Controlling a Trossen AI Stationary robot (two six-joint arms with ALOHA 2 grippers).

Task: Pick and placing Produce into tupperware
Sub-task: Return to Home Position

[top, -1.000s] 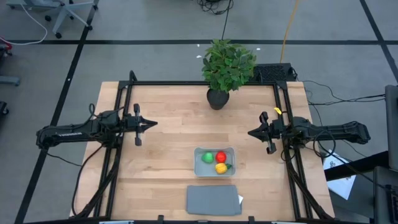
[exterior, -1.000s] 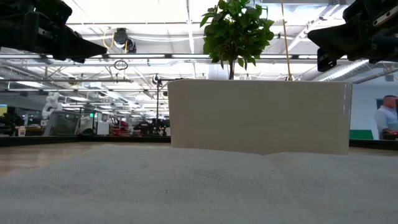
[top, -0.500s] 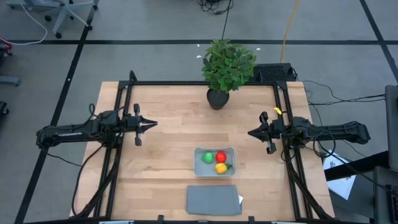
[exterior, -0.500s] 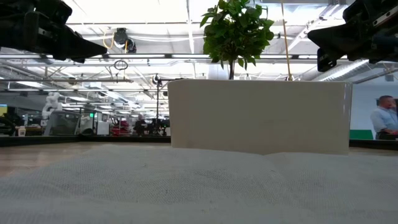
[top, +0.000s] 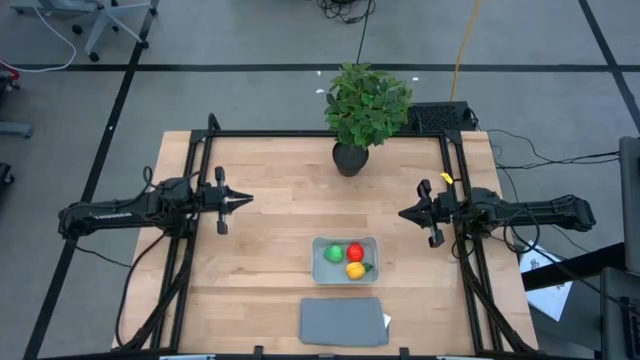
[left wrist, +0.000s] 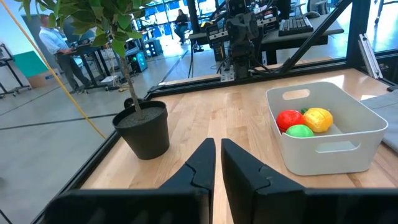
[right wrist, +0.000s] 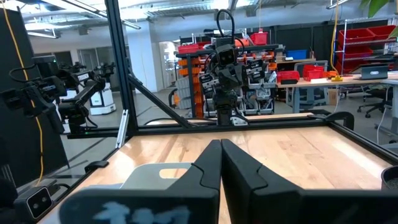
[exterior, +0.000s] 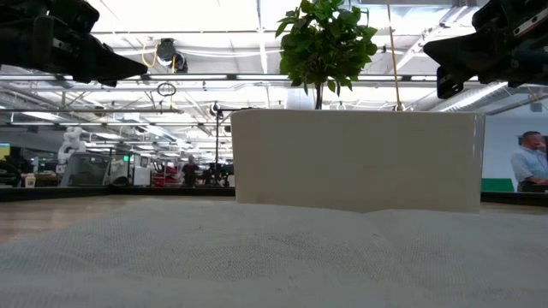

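Observation:
The tupperware (top: pixel 345 260) stands on the table's near middle; in the left wrist view it is a pale tub (left wrist: pixel 323 134). Inside it lie the round green fruit (top: pixel 333 253), the round red one (top: pixel 354 250) and the yellow one with a green tip (top: pixel 356 270); all three show in the left wrist view, red (left wrist: pixel 289 119), green (left wrist: pixel 300 131), yellow (left wrist: pixel 318 119). My left gripper (top: pixel 248 198) hovers shut over the table's left side, my right gripper (top: pixel 402 213) shut over the right side. Both are empty and well away from the tub.
A potted leafy plant (top: pixel 366 110) stands at the far middle edge. A folded grey cloth (top: pixel 343 321) lies by the near edge, just in front of the tub. A black frame (top: pixel 330 134) runs around the table. A person (exterior: pixel 525 168) stands in the room behind.

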